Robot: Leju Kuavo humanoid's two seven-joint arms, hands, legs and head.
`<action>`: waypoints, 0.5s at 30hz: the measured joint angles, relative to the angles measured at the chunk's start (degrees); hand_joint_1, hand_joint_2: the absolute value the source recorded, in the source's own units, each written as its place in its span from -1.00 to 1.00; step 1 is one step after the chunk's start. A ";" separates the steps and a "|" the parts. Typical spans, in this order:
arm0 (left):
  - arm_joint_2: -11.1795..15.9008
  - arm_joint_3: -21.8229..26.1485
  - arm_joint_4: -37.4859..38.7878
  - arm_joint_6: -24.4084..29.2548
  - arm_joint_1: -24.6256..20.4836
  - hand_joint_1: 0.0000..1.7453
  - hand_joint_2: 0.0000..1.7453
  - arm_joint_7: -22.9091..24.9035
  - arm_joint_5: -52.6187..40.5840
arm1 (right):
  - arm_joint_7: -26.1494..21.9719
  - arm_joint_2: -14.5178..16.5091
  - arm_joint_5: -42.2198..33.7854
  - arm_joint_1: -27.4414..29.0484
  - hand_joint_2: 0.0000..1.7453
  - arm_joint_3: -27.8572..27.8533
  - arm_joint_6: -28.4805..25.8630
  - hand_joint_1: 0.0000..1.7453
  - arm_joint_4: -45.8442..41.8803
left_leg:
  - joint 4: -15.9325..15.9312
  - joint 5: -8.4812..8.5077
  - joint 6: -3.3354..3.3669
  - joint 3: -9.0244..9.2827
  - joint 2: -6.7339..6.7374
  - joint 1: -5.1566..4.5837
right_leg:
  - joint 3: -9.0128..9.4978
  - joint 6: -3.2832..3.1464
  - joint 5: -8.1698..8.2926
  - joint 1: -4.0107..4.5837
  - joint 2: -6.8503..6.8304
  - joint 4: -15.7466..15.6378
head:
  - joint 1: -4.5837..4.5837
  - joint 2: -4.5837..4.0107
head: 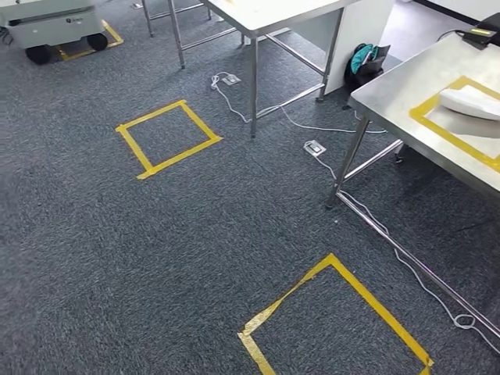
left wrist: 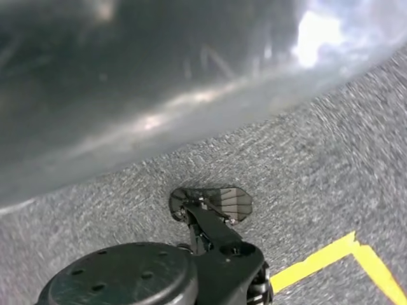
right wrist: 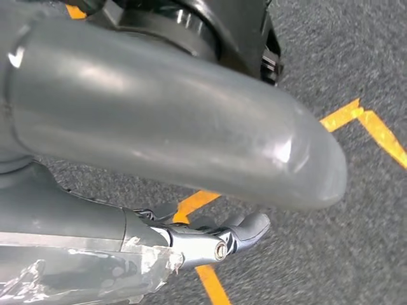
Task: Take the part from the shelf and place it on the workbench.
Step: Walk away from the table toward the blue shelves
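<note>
We see the white part (head: 472, 101) lying on the steel workbench (head: 407, 94) at about two o'clock in the head view, inside a yellow tape outline (head: 433, 125) on the bench top, its far end cut off by the picture's edge. On the grey carpet (head: 88, 258), one yellow taped square (head: 168, 138) lies at about eleven o'clock and a second taped square (head: 339, 316) at about five o'clock, well apart from each other. A white cable (head: 412, 269) runs along the floor beside the bench's legs. In the right wrist view our right hand (right wrist: 201, 216) hangs over the carpet above yellow tape, its thick grey thumb (right wrist: 192, 121) apart from the darker fingers (right wrist: 245, 230), with nothing between them. In the left wrist view a blurred grey surface lies close to the lens, and we cannot tell how the left hand's fingers lie.
</note>
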 joint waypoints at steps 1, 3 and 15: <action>-0.04 -0.09 -0.04 -0.15 -0.03 -1.00 -1.00 0.01 0.51 | 0.24 0.00 -0.24 0.12 -1.00 -0.01 0.01 -1.00 -0.04 | -0.06 0.23 0.34 -0.18 -0.66 0.09 | -1.25 0.25 -1.80 -0.10 1.88 2.82 | 0.11 0.00; -0.06 -0.36 -0.09 -0.25 -0.07 -1.00 -1.00 0.01 1.37 | 0.56 0.00 -0.37 0.47 -1.00 -0.08 0.09 -1.00 -0.07 | -0.05 0.54 0.77 -0.68 -2.09 0.02 | -4.73 0.40 -5.72 -0.13 4.45 10.84 | 0.26 0.00; 0.07 -4.11 -0.79 0.86 0.99 -1.00 -1.00 1.64 4.80 | -0.08 -0.03 0.91 -0.54 -1.00 -1.30 1.54 -1.00 0.02 | 1.77 1.11 -1.53 -3.26 -8.24 0.14 | 1.99 -1.71 0.82 -0.55 8.30 -2.56 | 0.13 0.00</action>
